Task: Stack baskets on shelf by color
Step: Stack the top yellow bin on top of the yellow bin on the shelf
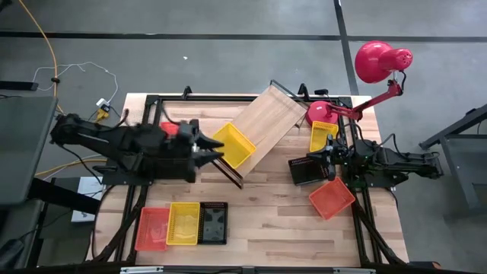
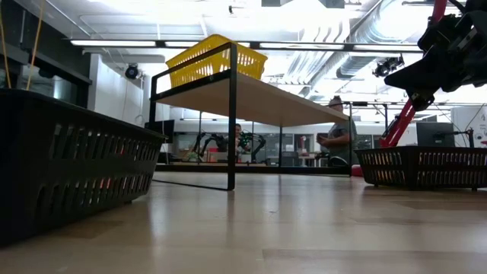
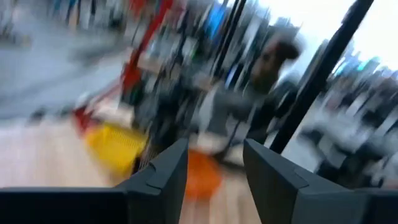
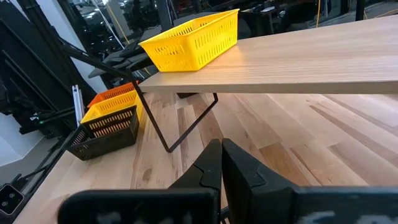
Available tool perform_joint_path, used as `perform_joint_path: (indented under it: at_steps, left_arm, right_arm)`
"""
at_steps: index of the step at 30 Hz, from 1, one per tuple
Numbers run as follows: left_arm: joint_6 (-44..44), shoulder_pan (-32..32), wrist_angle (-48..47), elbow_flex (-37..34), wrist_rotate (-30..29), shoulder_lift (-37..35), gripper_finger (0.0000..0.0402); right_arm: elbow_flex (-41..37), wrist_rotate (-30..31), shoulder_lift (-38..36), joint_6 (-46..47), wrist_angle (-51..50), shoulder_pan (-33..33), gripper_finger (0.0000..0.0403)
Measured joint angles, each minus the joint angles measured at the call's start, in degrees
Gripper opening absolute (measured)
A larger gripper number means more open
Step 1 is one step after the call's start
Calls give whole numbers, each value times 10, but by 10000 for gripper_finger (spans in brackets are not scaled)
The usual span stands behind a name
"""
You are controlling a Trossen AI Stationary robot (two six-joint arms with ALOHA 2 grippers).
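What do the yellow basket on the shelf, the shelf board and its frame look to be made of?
Yellow basket: likely moulded plastic, uniform colour, slotted mesh walls, slight sheen. Shelf board: light wood or wood laminate, visible grain, matte. Frame: thin black rods, probably painted metal, judging by their slimness.

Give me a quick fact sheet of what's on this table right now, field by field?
Shelf: wooden board on a black wire frame, set diagonally on the table
On shelf: one yellow basket, at the end nearest the left arm
Front row: orange, yellow and black baskets side by side
By right arm: yellow basket, black basket, orange basket
Left tool: open, beside the shelf's yellow basket, holding nothing
Right tool: shut, empty
Extra: red lamp
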Motion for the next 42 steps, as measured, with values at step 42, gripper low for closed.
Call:
perform_joint_path:
  at_steps: [42]
  left_arm:
    - [69,0,-63,-107,-2,-168,117]
  right_arm:
    - [415,-155,468,290,-263,0,10]
